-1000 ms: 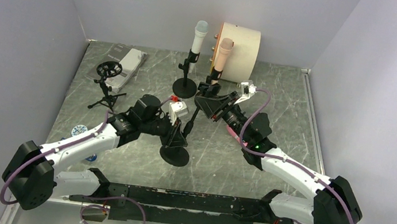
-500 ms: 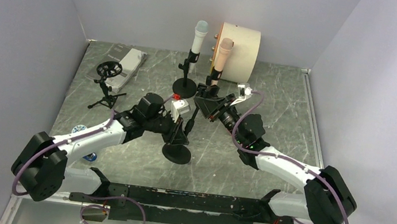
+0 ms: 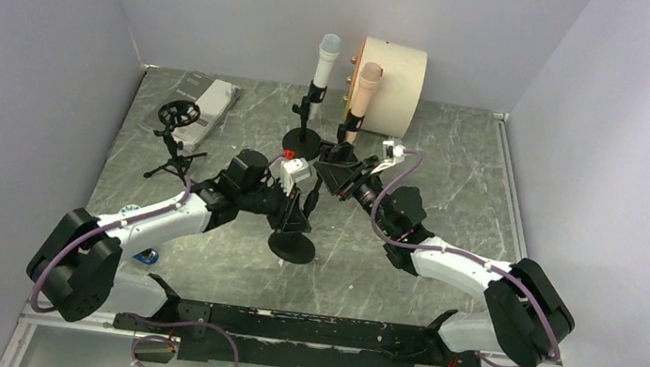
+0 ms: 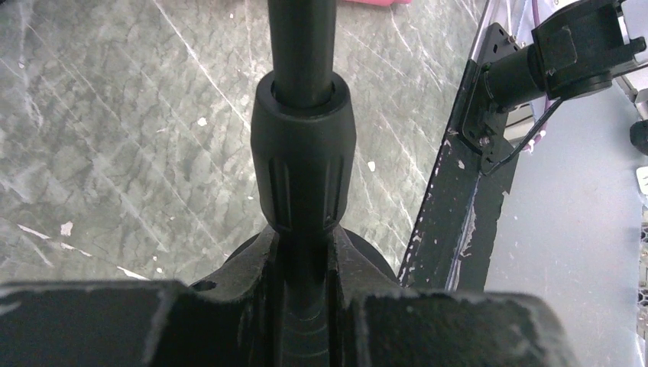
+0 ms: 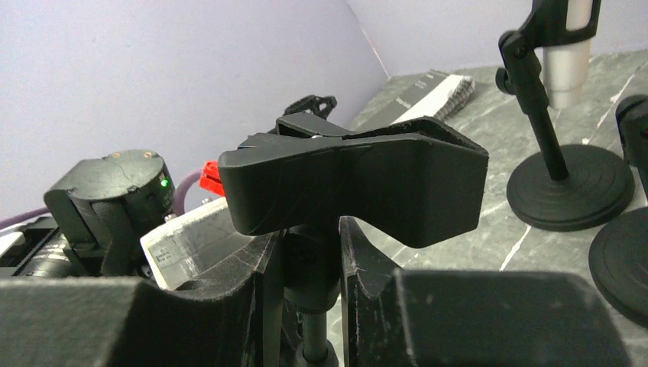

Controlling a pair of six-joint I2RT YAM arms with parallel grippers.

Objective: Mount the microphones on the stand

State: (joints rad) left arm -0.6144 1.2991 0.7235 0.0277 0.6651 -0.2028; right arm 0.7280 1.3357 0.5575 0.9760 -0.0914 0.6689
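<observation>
A black desk stand [image 3: 292,248] with a round base stands mid-table. My left gripper [image 3: 297,210] is shut on its pole, just below the ribbed collar [image 4: 303,153]. My right gripper [image 3: 340,170] is shut on the neck under the stand's black clip [image 5: 359,183], which holds nothing. The white mic with the pale-blue head [image 3: 326,60] stands upright in a stand at the back. The peach mic [image 3: 365,89] stands upright in a stand next to it. A sliver of the pink mic [image 4: 374,2] lies on the table past the pole. The purple glitter mic is out of view.
A cream cylinder box [image 3: 397,77] stands at the back behind the peach mic. A small black tripod with a ring holder [image 3: 176,131] and a grey booklet [image 3: 207,97] sit at the back left. The two filled stands' bases [image 5: 569,191] are just beyond my right gripper.
Both arms have reached further from the near edge. The stand has shifted slightly away with them, and the right gripper has moved down while gripping the clip's neck.
</observation>
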